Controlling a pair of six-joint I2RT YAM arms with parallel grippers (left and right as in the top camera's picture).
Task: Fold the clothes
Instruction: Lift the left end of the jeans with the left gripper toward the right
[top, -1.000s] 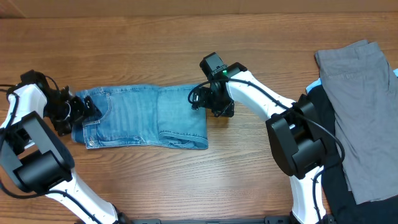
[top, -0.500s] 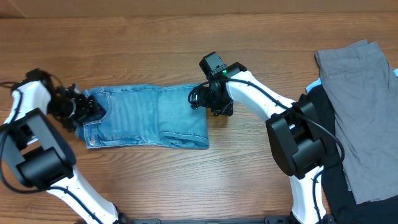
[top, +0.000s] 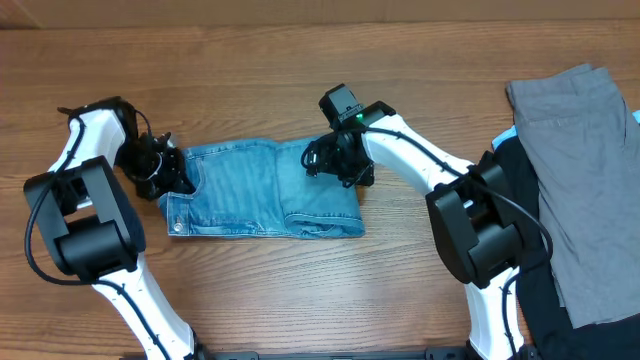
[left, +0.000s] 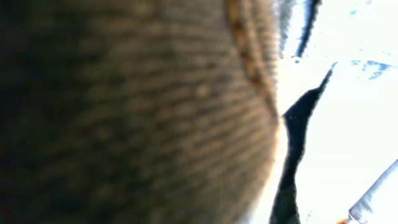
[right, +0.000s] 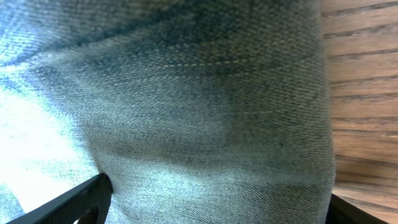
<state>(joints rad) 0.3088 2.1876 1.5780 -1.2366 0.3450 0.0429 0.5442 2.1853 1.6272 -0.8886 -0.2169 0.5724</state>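
Note:
The clothes in hand are light blue denim jeans, folded into a short flat bundle in the middle of the wooden table. My left gripper is at their left end, the waistband, and is shut on the denim. In the left wrist view the jeans fill the picture as a dark blur and the fingers are hidden. My right gripper stands over the bundle's upper right corner. Its jaws are wide open, with the jeans lying between the fingers of the right gripper.
A grey garment lies spread at the right edge of the table, on top of a black garment. The right arm's base stands just left of them. Bare wood lies in front of the jeans.
My left gripper has shut and moved right, and the whole jeans bundle has slid right with it. The bundle's right end now lies under the right gripper, which has stayed put.

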